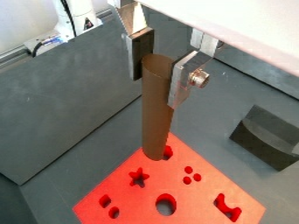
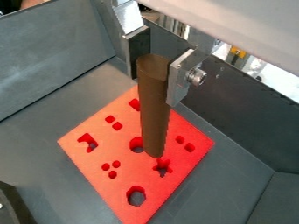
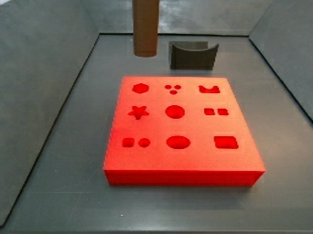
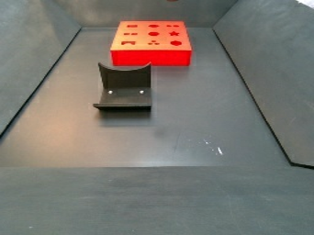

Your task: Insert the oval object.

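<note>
My gripper (image 1: 159, 87) is shut on the top of the oval object (image 1: 156, 118), a long brown peg that hangs upright between the silver fingers (image 1: 184, 80). Both wrist views show this grip; in the second one the gripper (image 2: 156, 83) holds the peg (image 2: 155, 109) the same way. The peg's lower end hangs in the air above the red block (image 1: 128, 199), which has several shaped holes. In a side view the peg (image 3: 145, 27) hangs above the far left part of the red block (image 3: 184, 160), and the gripper is out of frame. An oval hole (image 3: 178, 143) lies in the block's near row.
The dark grey notched fixture (image 3: 192, 55) stands on the floor behind the red block; it also shows in a wrist view (image 1: 267, 136) and in a side view (image 4: 124, 87). Grey walls (image 3: 49, 110) slope up around the floor. The red block (image 4: 152, 44) sits at one end.
</note>
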You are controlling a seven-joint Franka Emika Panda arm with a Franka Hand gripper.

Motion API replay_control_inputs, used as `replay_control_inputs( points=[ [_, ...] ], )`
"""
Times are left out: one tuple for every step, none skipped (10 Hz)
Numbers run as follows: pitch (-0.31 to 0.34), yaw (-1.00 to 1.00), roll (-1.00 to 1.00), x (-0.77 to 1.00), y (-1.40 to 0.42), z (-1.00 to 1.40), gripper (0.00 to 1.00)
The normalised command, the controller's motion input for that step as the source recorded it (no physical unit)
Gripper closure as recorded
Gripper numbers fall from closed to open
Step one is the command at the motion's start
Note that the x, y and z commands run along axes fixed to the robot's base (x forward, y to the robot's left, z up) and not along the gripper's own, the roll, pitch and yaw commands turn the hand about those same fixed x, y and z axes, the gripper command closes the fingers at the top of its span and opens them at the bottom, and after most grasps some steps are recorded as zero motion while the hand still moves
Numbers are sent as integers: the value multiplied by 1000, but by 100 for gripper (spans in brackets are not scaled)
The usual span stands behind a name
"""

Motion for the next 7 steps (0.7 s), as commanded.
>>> replay_control_inputs(
  points=[
    [0, 0, 23, 43, -146, 0, 100],
    [81, 0, 194, 171, -360, 117, 100],
    [130, -20, 263, 423, -529, 297, 100],
    [93, -3, 233, 526, -549, 277, 100],
    [109, 0, 220, 546, -483, 211, 100],
    [1, 0, 100, 109, -271, 0, 100],
    [0, 0, 6, 0, -74, -9, 100]
  ],
)
